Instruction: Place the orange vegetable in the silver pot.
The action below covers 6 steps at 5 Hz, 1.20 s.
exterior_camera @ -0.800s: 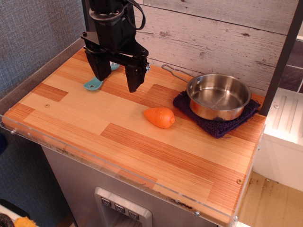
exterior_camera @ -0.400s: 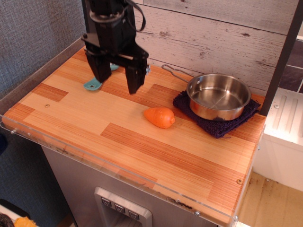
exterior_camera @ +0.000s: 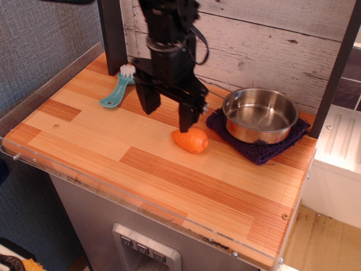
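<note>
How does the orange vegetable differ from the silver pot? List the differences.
1. The orange vegetable is matte bright orange; the silver pot is shiny metal.
2. The vegetable is much smaller than the pot.
3. The vegetable lies on its side on bare wood; the pot stands upright on a dark cloth.
4. The vegetable is solid and tapered; the pot is round, hollow and empty.
Both rest on the same countertop.

Gripper (exterior_camera: 168, 114) fingers spread above the orange vegetable (exterior_camera: 190, 140); the silver pot (exterior_camera: 260, 115) sits near — on a dark cloth (exterior_camera: 256, 150).

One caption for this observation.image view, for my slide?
Open black hand above small orange plastic carrot, beside shiny steel pot.
</note>
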### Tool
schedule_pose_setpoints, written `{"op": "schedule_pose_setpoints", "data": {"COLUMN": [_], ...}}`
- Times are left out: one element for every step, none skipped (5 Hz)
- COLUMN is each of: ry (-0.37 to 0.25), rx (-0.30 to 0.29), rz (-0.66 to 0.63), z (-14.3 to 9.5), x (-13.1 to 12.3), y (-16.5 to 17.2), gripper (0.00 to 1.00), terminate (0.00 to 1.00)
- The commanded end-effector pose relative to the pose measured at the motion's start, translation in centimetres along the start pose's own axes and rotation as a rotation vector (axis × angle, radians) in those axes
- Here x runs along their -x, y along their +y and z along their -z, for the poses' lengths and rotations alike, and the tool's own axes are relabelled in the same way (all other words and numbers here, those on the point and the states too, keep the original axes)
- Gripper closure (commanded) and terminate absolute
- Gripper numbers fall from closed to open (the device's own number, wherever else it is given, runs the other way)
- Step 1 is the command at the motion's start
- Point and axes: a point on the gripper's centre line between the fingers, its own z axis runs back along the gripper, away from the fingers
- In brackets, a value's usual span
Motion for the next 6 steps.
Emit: {"op": "schedule_pose_setpoints", "data": {"ry": [0.007, 0.032, 0.044, 0.071, 0.097, 0.117], "rx": [-0.006, -0.005, -0.003, -0.005, -0.011, -0.011], "rz": [0.044, 0.029, 0.019, 0.013, 0.010, 0.003], "z": [1.2, 2.5, 3.2, 4.1, 4.9, 5.4], "x": [-1.4, -1.8, -2.2, -2.2, -1.8, -1.5], "y": [-1.7, -1.4, -1.1, -0.8, -0.3, 0.1], "gripper": [0.00, 0.00, 0.00, 0.00, 0.00, 0.00], "terminate": [0.00, 0.00, 0.00, 0.00, 0.00, 0.00]}}
